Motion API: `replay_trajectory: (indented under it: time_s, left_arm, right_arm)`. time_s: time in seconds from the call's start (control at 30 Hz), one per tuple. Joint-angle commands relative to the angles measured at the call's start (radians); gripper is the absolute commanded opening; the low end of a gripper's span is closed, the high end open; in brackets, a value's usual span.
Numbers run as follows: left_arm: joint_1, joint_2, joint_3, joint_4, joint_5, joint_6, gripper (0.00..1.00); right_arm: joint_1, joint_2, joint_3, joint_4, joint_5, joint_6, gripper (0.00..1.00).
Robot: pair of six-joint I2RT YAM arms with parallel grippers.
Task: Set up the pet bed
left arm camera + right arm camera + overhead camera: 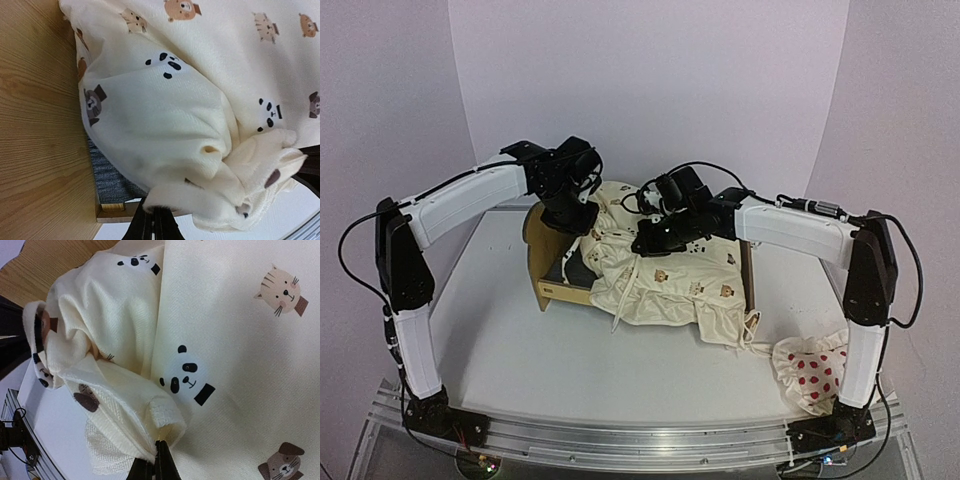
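The pet bed (pixel 560 292) is a light plywood frame at the table's middle left, with its headboard on the left. A cream cover with animal prints (pixel 670 275) lies bunched over it and hides most of the grey felt base (pixel 107 172). My left gripper (pixel 582 222) is at the cover's headboard end, shut on a fold of cover (pixel 200 100) beside the plywood (pixel 35 125). My right gripper (pixel 645 243) is just to its right above the bed, shut on a hemmed edge of the cover (pixel 240 365).
A white red-dotted ruffled pillow (pixel 810 370) lies on the table at the near right, by the right arm's base. The cover's ruffled end (pixel 735 325) hangs over the bed's front rail. White walls close in behind and at the sides.
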Motion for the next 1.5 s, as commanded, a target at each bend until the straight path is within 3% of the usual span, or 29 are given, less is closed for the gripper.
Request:
replay_trajectory:
  time_s: [0.0, 0.3, 0.43, 0.5, 0.63, 0.7, 0.93, 1.13, 1.27, 1.47]
  left_arm:
    - [0.001, 0.067, 0.055, -0.029, -0.005, 0.021, 0.04]
    - [0.017, 0.097, 0.007, -0.016, -0.053, -0.025, 0.04]
    - [0.017, 0.076, -0.058, 0.005, -0.088, -0.066, 0.09]
    - [0.017, 0.066, -0.082, 0.008, -0.105, -0.093, 0.18]
    - [0.012, 0.033, -0.111, 0.002, -0.126, -0.136, 0.51]
    - [-0.003, 0.007, -0.115, 0.000, -0.131, -0.150, 0.59]
    - [-0.080, -0.108, -0.153, -0.063, -0.178, -0.245, 0.76]
    - [-0.140, -0.289, -0.366, -0.044, -0.207, -0.383, 0.90]
    - [-0.155, -0.400, -0.514, -0.014, -0.194, -0.457, 0.90]
    - [-0.181, -0.541, -0.733, 0.145, -0.128, -0.530, 0.75]
  right_arm:
    - [0.000, 0.020, 0.008, 0.000, 0.017, 0.003, 0.00]
    - [0.000, 0.079, 0.045, -0.001, 0.013, -0.006, 0.00]
    - [-0.001, 0.101, 0.061, -0.001, -0.024, -0.006, 0.00]
    - [0.001, 0.112, 0.070, -0.001, -0.048, -0.006, 0.00]
    - [0.000, 0.134, 0.095, 0.004, -0.105, 0.002, 0.00]
    - [0.001, 0.140, 0.104, 0.008, -0.136, 0.012, 0.00]
    - [0.026, 0.171, 0.149, 0.014, -0.183, 0.020, 0.00]
    - [0.053, 0.219, 0.182, 0.009, -0.168, 0.027, 0.00]
    - [0.065, 0.250, 0.206, -0.009, -0.154, 0.028, 0.00]
    - [0.079, 0.292, 0.291, -0.040, -0.056, 0.025, 0.00]
